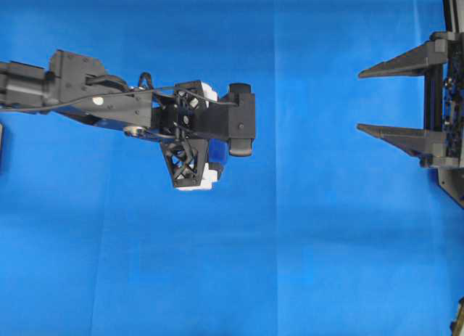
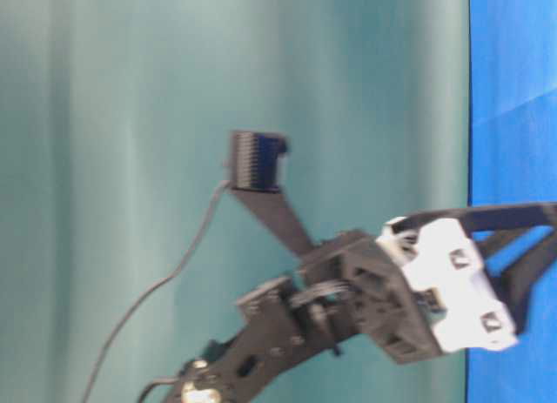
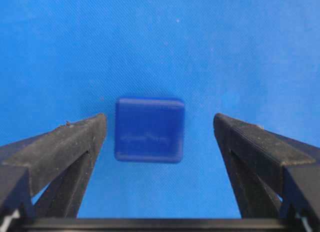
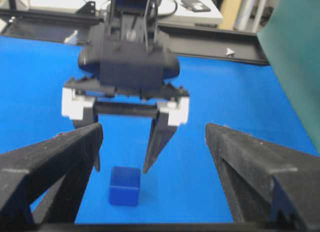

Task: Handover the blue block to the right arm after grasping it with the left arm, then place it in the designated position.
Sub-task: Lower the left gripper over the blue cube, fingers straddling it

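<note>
The left claw hangs wide open around the blue block, gripping nothing; the right claw, well beyond the block, gapes empty too.

The blue block sits on the blue cloth between the 2 spread fingers of the left gripper, with a clear gap on each side. Open cloth separates the left gripper from the right gripper, whose 2 fingers stand wide apart, well clear. The left arm overhangs the cloth's left half.
</note>
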`<state>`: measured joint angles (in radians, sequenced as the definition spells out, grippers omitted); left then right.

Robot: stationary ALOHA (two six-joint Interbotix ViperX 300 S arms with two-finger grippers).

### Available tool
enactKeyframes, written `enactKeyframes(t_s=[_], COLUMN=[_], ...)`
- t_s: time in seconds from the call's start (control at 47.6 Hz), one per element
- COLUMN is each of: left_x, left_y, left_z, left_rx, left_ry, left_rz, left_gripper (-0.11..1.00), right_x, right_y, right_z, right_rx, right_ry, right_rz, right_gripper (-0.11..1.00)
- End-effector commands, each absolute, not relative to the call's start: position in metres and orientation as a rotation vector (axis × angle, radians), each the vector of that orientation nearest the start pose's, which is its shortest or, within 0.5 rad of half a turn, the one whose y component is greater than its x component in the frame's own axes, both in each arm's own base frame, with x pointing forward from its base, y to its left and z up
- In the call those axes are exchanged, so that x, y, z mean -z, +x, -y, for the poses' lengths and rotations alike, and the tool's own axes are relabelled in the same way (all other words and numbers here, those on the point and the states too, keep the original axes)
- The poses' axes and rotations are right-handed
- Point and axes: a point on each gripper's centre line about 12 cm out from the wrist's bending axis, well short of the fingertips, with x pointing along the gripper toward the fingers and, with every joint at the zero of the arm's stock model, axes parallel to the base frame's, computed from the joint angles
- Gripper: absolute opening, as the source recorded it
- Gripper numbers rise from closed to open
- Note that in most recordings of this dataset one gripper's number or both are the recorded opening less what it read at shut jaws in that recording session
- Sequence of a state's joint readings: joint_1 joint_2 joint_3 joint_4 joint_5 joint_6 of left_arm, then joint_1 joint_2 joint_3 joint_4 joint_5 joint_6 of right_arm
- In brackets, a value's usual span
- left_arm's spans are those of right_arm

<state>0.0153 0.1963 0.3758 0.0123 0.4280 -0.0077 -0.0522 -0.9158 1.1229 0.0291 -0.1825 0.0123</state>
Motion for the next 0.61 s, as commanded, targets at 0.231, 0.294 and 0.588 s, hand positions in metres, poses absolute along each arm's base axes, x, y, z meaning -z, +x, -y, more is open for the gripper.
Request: enactKeyframes(t_s=[0.231, 0.294, 0.588], left_x=[-0.126, -0.119, -0.11], left_y=[0.433, 0.433, 0.434], left_z=[-0.01, -0.011, -0.011], left_rx=[-0.019, -0.021, -0.021], left_ry=[0.001, 0.0, 0.0], left_rz=[-1.028, -1.036, -1.013], left_gripper=[0.91, 0.92, 0.92], right_x=[-0.299, -0.298, -0.297], right_y=[0.214, 0.214, 0.215], right_z=[0.012, 0.012, 0.012], right_rx=[0.059, 0.06, 0.06], right_ry=[0.041, 0.041, 0.041], right_rz=[-0.01, -0.013, -0.014], right_gripper=[0.95, 0.95, 0.95])
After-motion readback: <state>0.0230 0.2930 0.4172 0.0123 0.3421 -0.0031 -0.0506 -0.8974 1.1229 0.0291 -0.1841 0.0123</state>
